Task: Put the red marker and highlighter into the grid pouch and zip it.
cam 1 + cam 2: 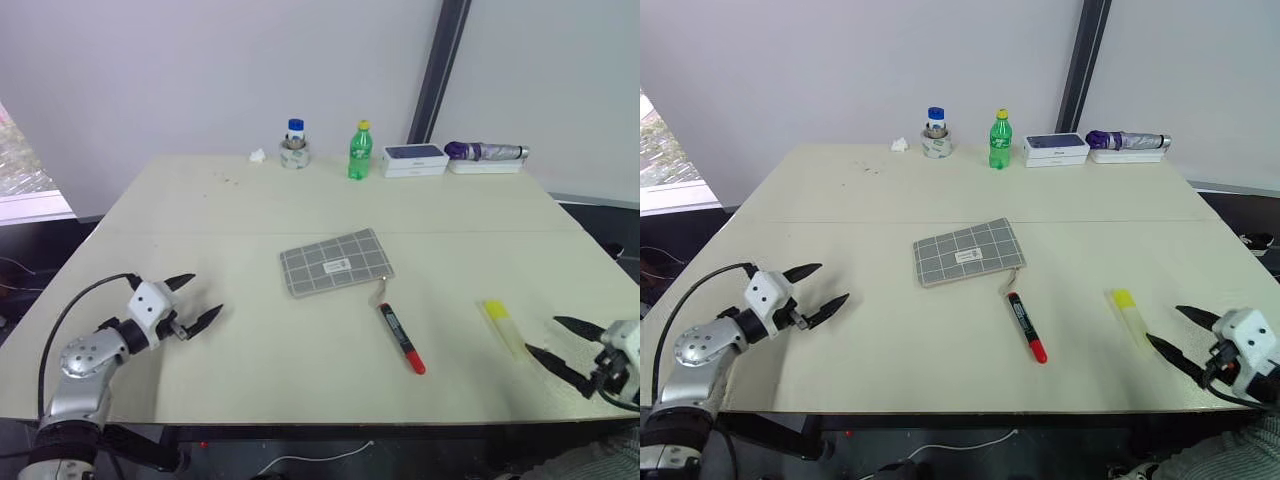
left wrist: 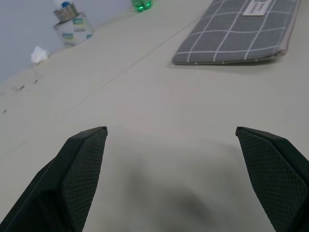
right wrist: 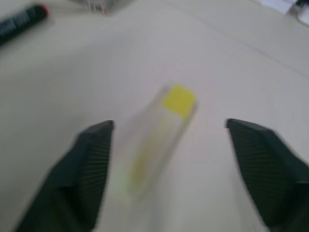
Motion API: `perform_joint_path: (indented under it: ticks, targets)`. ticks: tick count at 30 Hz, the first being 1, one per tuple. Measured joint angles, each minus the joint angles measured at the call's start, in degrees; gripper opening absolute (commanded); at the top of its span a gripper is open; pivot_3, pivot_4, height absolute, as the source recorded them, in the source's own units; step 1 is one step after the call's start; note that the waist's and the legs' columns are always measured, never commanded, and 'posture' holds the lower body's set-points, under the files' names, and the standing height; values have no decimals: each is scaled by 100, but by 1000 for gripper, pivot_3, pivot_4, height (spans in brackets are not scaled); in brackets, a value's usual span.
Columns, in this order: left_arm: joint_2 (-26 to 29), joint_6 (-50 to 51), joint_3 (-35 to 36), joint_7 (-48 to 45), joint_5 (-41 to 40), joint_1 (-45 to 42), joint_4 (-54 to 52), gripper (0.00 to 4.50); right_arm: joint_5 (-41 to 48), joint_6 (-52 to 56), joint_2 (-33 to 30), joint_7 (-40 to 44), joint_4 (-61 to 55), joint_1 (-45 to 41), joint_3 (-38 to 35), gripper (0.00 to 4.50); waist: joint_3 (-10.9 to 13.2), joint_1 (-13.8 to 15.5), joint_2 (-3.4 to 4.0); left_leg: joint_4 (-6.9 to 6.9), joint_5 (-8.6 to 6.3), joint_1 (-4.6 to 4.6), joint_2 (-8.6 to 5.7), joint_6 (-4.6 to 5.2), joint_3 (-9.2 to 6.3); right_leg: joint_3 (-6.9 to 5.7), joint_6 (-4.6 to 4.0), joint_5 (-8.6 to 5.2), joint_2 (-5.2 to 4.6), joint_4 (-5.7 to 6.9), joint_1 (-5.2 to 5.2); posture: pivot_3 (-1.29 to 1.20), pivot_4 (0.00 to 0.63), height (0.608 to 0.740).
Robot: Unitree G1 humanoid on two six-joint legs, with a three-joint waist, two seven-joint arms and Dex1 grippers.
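The right gripper (image 1: pixel 1185 332) has its two black fingers spread, empty, with the highlighter (image 1: pixel 1131 316) lying on the table (image 1: pixel 250 210) between and just ahead of their tips, untouched. The left gripper (image 1: pixel 197 301) is also spread wide and holds nothing, low over the table's left front. The grid pouch (image 1: pixel 335 262) lies flat mid-table; whether its zipper is open cannot be told. The red marker (image 1: pixel 401 338) lies just in front of it, outside. A green bottle (image 1: pixel 360 151) and a small jar (image 1: pixel 295 144) stand at the far edge.
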Motion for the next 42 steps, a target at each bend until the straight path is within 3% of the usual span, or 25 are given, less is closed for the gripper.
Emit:
perform_joint_path:
  ticks: [4, 12, 21, 29, 39, 42]
  targets:
    - [-51, -828, -431, 262, 679, -844, 890, 4500, -455, 87, 509, -671, -136, -1120, 803, 59, 1, 1, -1, 17, 3, -1, -1, -4, 0, 1, 1, 0, 6, 29, -10, 0, 150, 740]
    - [-183, -2639, -1594, 1244, 2372, -2266, 2736, 4500, -2137, 113, 1670, -2342, 1324, -3148, 2458, 18, 1, 41, -2, 24, 19, -48, -7, -25, 9, 1, 3, -2, 3, 40, -66, 0, 150, 740]
    - [-301, -3556, -2702, 3072, 4088, -3025, 3361, 4500, -3173, 37, 1770, -3718, 3224, -4453, 3007, 18, 1, 34, -1, 26, 22, -64, -6, -27, 17, 3, 3, -2, 2, 49, -87, 0, 150, 740]
    - [-453, -3454, -3449, 4430, 5055, -3538, 3714, 4500, -3550, 52, 1934, -3953, 3926, -4867, 3362, 18, 0, 22, 0, 29, 16, -58, -6, -15, 16, 3, 3, -2, 4, 65, -87, 0, 150, 740]
    - [-734, -3281, -3981, 5088, 5471, -3931, 4068, 4500, -3772, -265, 2133, -3987, 4079, -5006, 3692, 18, -2, 37, 0, 31, 18, -50, -8, -14, 14, 2, 3, -2, 3, 73, -78, 0, 150, 740]
    - [-840, -3305, -3965, 4795, 5339, -3978, 4193, 3684, -3772, -268, 2136, -3990, 4079, -5006, 3696, 0, -4, 39, 1, 31, 22, -48, -9, -20, 15, 2, 3, -2, 4, 72, -76, 0, 150, 740]
